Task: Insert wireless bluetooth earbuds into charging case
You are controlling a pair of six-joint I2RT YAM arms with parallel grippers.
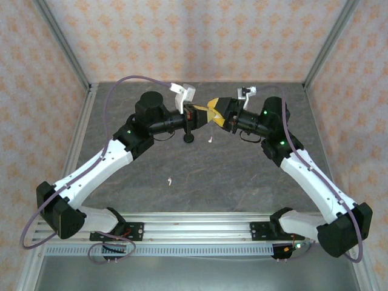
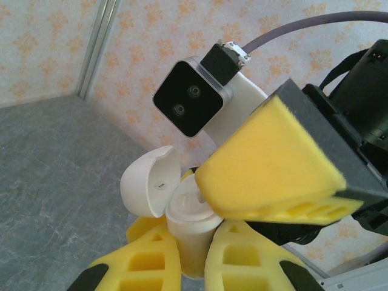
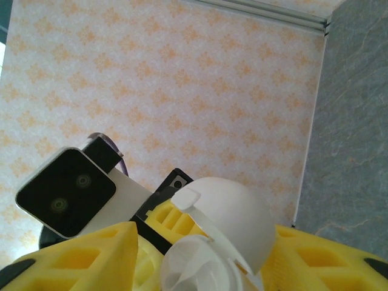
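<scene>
The charging case point(image 2: 189, 233) sits between the left hand's point(image 1: 202, 114) fingers, the right hand point(image 1: 219, 113) close on its right. One earbud point(image 1: 210, 140) lies on the counter point(image 1: 242, 182) just before them, another earbud point(image 1: 170, 180) nearer and further left

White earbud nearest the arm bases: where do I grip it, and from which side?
The white earbud lies alone on the table with open space all round, so come straight down and pinch across its narrow width. Its stem end is too small to tell. The left gripper holds the charging case.
</scene>
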